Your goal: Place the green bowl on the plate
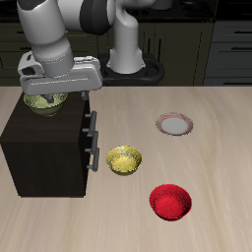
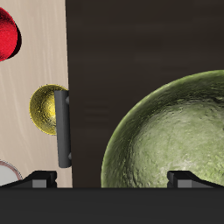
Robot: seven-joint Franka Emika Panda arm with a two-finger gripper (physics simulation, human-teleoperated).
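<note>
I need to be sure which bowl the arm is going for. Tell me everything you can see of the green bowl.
The green bowl is small, round and olive-green, with a mottled, speckled yellowish-green inside that looks glazed. It sits upright on top of the dark cabinet, near its back. The claw hangs right above it, one finger over the inside of the bowl, the other out beyond its rim; whether they touch the bowl cannot be told. It is far from the plate.

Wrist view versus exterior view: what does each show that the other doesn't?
Only the wrist view shows the green bowl's mottled inside close up. Only the exterior view shows the arm, the whole plate and the dark cabinet's front. Both show the green bowl on the cabinet under the gripper, the yellow bowl and the red bowl.
</note>
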